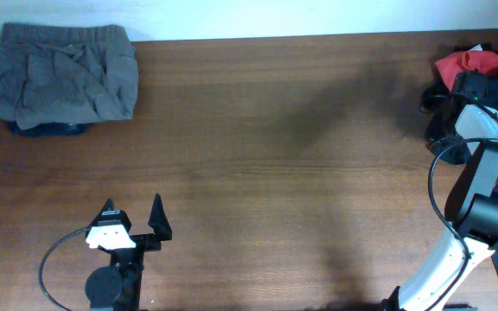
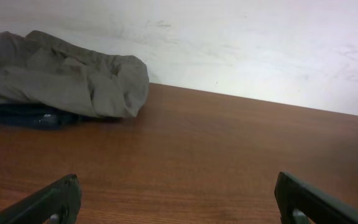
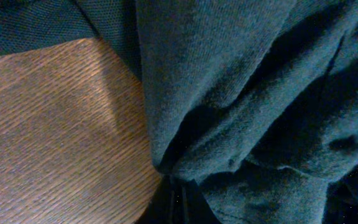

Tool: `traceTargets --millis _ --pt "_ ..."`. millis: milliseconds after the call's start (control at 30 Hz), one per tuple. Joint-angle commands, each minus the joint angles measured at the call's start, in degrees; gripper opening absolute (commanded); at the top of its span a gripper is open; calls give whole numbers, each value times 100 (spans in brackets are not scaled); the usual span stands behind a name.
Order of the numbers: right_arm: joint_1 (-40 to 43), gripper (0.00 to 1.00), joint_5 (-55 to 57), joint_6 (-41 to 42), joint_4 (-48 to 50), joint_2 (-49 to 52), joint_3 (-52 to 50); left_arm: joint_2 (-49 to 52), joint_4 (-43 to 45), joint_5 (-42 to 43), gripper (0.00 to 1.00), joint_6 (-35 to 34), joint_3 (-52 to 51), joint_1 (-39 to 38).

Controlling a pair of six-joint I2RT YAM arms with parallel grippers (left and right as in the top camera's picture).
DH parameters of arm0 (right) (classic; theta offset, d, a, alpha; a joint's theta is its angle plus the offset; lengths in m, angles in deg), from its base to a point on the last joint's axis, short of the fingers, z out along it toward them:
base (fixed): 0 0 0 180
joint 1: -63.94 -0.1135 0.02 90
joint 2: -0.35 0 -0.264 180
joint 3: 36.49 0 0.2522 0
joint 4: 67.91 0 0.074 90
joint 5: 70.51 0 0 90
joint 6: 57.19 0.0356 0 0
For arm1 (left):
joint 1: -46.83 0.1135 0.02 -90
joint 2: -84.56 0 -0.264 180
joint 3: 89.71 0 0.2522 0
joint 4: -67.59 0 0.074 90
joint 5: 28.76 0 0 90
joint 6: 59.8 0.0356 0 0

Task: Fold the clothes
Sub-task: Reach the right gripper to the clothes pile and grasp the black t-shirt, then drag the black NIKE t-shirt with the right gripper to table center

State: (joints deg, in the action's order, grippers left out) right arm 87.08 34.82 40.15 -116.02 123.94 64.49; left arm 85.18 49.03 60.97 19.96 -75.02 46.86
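Overhead: black garment (image 1: pixel 476 86) crumpled, red T-shirt (image 1: pixel 467 62) bunched alongside.

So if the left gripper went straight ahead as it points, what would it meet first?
Probably nothing near: the open left gripper faces bare table, then the pale wall. The grey garment lies just left of that line, though its edge might be grazed.

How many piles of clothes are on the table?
2: a grey pile at the far-left corner, and a red-and-black pile at the far-right edge, partly hidden behind the right arm.
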Motion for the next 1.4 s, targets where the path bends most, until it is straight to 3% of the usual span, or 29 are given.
traceTargets --millis 0,267,800,1367 --pt "13 4 28 57 -81 -297 109 -33 2 -15 99 90 -42 24" --pt "9 4 -378 74 -190 -802 109 -33 2 -17 99 90 -42 24" --pt "-127 4 -3217 70 -387 -1191 109 -33 2 -17 99 90 -42 24" --pt "-2310 4 -4068 310 -291 -1191 109 -33 2 -17 99 90 -42 24"
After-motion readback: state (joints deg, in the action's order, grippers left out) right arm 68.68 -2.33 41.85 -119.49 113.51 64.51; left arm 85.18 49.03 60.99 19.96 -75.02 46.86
